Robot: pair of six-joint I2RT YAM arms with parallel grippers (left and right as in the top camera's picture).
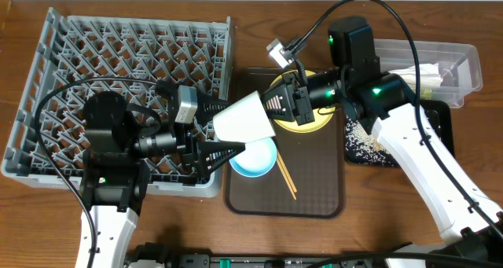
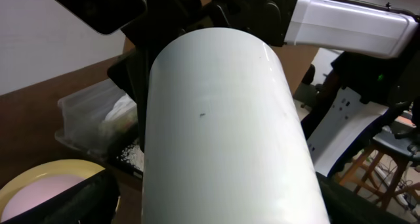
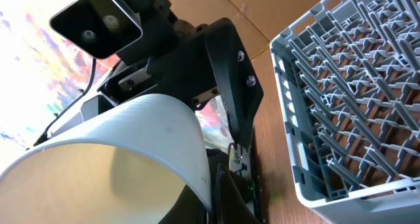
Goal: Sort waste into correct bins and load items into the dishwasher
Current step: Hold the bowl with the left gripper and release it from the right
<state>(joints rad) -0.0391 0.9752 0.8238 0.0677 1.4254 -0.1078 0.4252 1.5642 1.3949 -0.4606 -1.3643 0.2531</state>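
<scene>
The white cup (image 1: pixel 245 117) hangs in the air between both grippers, over the brown tray's left part. My right gripper (image 1: pixel 275 109) is shut on its rim, which fills the right wrist view (image 3: pixel 131 152). My left gripper (image 1: pixel 222 131) is open with its fingers spread round the cup's outer wall (image 2: pixel 216 132), with a gap on one side. The light blue bowl (image 1: pixel 255 159) and two chopsticks (image 1: pixel 284 178) lie on the brown tray. The yellow plate (image 1: pixel 308 120) lies under my right gripper. The grey dish rack (image 1: pixel 126 71) stands at the left.
The brown serving tray (image 1: pixel 314 185) is in the middle. The black tray (image 1: pixel 365 142) with rice scraps and the clear tub (image 1: pixel 440 67) with the white napkin stand at the right. The rack's corner (image 3: pixel 354 86) is close to my right gripper.
</scene>
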